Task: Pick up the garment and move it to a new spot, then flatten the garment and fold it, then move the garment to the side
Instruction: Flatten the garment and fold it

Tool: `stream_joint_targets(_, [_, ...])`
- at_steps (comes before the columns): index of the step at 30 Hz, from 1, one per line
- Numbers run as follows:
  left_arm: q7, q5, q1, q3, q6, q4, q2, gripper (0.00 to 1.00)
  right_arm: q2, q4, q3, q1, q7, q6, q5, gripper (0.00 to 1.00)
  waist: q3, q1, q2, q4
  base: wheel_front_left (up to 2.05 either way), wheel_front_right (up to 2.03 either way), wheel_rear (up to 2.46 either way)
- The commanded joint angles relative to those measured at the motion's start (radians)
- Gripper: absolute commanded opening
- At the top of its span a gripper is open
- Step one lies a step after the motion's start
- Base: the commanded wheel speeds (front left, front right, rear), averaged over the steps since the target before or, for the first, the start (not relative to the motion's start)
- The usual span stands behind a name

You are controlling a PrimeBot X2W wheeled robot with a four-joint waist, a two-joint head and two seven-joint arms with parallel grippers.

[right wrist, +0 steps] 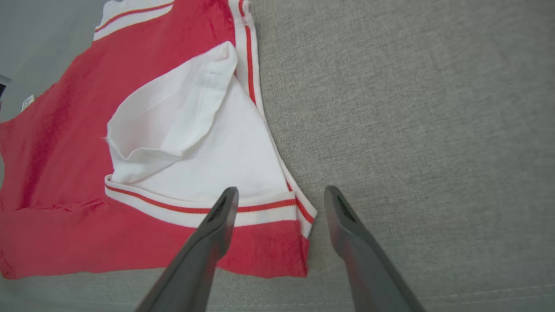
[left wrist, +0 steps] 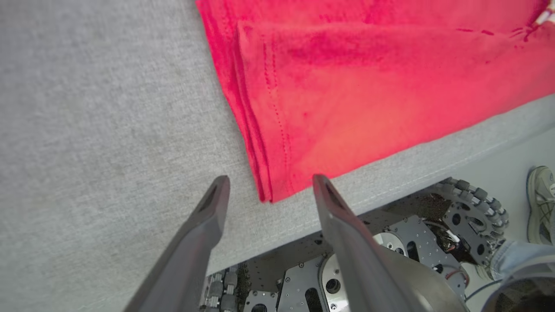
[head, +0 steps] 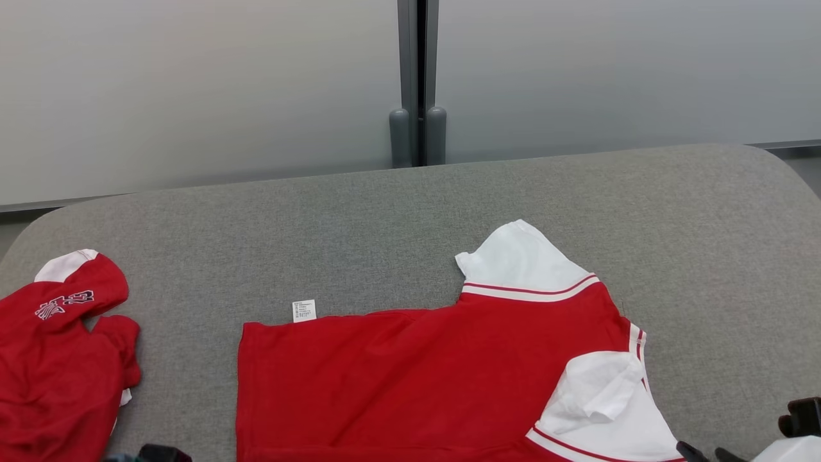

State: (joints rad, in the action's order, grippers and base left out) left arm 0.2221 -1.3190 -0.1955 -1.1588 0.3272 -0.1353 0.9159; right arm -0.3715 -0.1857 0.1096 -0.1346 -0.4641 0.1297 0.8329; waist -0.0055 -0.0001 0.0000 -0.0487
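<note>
Here, a crumpled red shirt (head: 58, 366) is being shown at the grey table's (head: 359, 218) far left. The left gripper (left wrist: 269, 180) is being held wide open, empty, at the hem corner of the red-and-white garment (head: 410, 378), spread mid-table by the near edge. The right gripper (right wrist: 281, 190) is being held equally wide at its striped sleeve corner.

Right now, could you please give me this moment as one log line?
stage: folding | shirt: partly folded, flat on table | left gripper: open, at hem corner | right gripper: open, at sleeve corner
</note>
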Motion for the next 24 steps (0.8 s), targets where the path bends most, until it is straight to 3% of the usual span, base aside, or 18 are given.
stream_joint_targets(1, [-0.012,0.014,-0.028,0.013,0.007,-0.005,0.01,1.0,-0.002,0.011,-0.012,-0.013,-0.007,0.002,-0.02,1.0,0.001,0.0001,0.0,-0.001,0.0,0.0,0.0])
stream_joint_targets(7, [-0.124,0.124,-0.127,0.088,0.064,0.018,0.02,1.0,0.038,0.086,-0.097,0.045,0.029,0.002,-0.122,1.0,0.01,0.0001,0.0,-0.003,0.0,0.0,0.0])
stream_joint_targets(12, [-0.191,0.17,-0.206,0.143,0.099,0.07,-0.02,1.0,0.077,0.109,-0.121,0.169,0.068,0.002,-0.198,1.0,0.06,0.0001,0.0,-0.01,0.0,0.0,0.0])
stream_joint_targets(19, [-0.167,0.205,-0.321,0.139,0.05,0.151,-0.102,1.0,0.125,0.02,-0.065,0.433,0.11,0.002,-0.272,1.0,0.181,0.0001,0.0,0.0,0.0,0.0,0.0])
stream_joint_targets(24, [-0.121,0.227,-0.401,0.119,0.008,0.196,-0.15,1.0,0.121,-0.08,0.006,0.612,0.121,0.002,-0.283,1.0,0.253,0.0001,0.0,0.026,0.0,0.0,0.0])
